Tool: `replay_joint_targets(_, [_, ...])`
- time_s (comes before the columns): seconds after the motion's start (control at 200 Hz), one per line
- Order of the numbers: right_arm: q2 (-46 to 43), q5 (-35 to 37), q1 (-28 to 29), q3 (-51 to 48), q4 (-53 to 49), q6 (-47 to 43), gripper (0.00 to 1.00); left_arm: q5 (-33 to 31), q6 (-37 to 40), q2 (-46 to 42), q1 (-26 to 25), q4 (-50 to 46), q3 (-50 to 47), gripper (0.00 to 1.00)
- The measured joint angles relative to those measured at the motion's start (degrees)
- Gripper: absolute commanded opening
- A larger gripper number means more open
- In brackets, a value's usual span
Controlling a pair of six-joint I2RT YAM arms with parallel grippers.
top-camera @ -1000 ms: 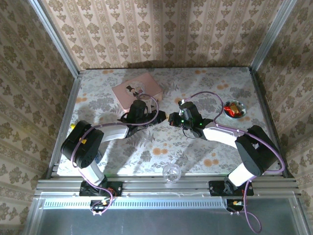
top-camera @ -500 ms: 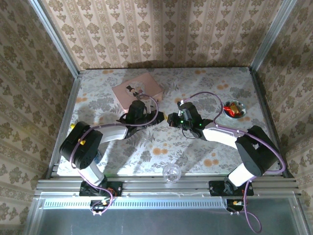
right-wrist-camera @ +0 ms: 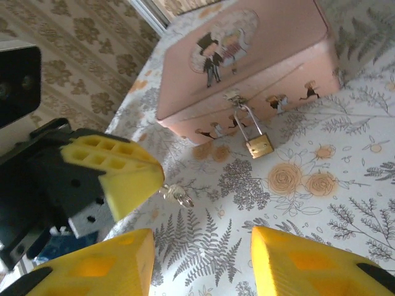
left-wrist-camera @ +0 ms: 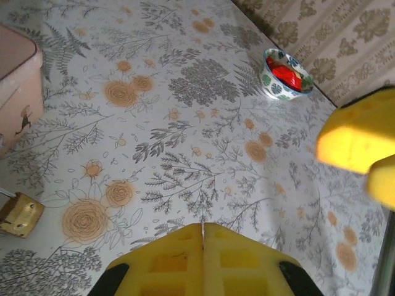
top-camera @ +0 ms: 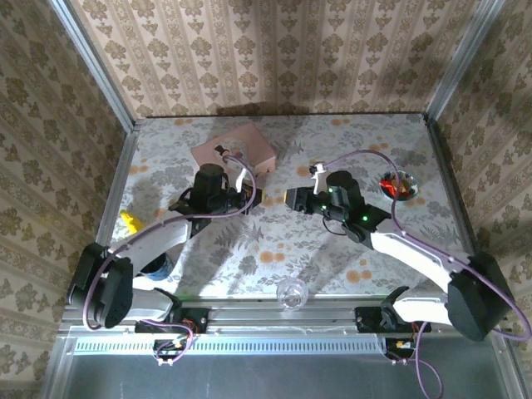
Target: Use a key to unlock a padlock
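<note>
Now the left gripper (left-wrist-camera: 202,229) grips the key (right-wrist-camera: 177,195) alone. The right gripper (right-wrist-camera: 202,243) has released it, jaws standing apart.

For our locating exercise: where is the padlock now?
In the right wrist view, the padlock hangs by its shackle from the pink box's front clasp, body resting on the table, near the key.

The view's edge cuts off the shackle of the padlock (left-wrist-camera: 20,214).
</note>
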Motion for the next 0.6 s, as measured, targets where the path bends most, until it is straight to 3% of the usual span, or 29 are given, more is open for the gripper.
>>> replay_joint_targets(0.345, [-19.9, 0.1, -2.3, -12.8, 0.1, -4.5, 0.63, 7.5, 13.9, -4.4, 0.3, -8.7, 3.5, 0.0])
replay_joint_targets(0.6, [-22.1, -6.4, -2.9, -13.5, 0.9, -6.8, 0.57, 17.1, 22.4, -4.4, 0.3, -14.5, 6.8, 0.0])
